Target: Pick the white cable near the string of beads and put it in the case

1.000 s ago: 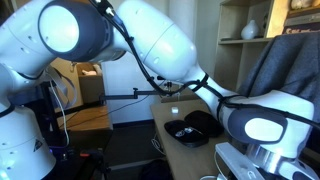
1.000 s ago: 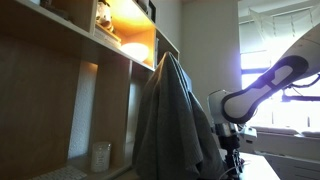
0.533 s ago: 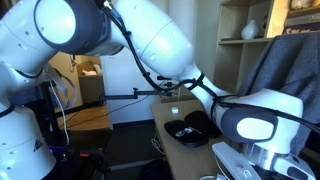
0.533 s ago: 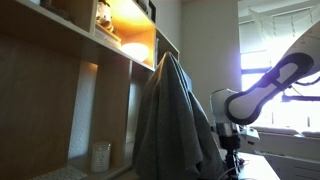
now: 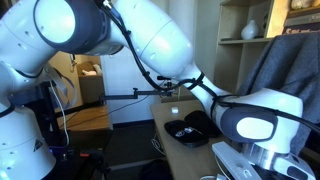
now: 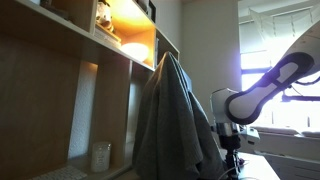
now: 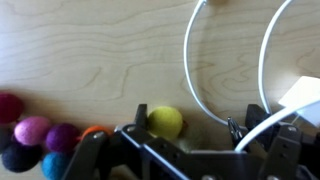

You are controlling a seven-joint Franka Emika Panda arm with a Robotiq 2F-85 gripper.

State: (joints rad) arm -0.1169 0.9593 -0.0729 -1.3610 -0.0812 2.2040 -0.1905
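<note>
Wrist view: tool low over wood worktop, fingers spread as wide as they go, nothing gripped.

White cable lies on worktop in loose loops. Two arcs run up to top edge of view. One strand comes down on the right, by the right finger, next to a flat white piece. Poss. the cable's plug end, can't confirm.

String of beads at lower left: red, pink, purple, dark, blue and orange, bunched together. Yellow-green bead sits at the string's right end, just above tool body and just beside the left cable arc. Contact w/ cable not clear.

Ext. view: case black, open, flat on worktop, lid half toward the back. Arm reaches across above it.

Grey cloth hangs over a chair back at right, seen in both exterior views.

Tool too dark against window light in an exterior view to read.

Cable and case share a view only in part, so exact gap btw them can't be told.
</note>
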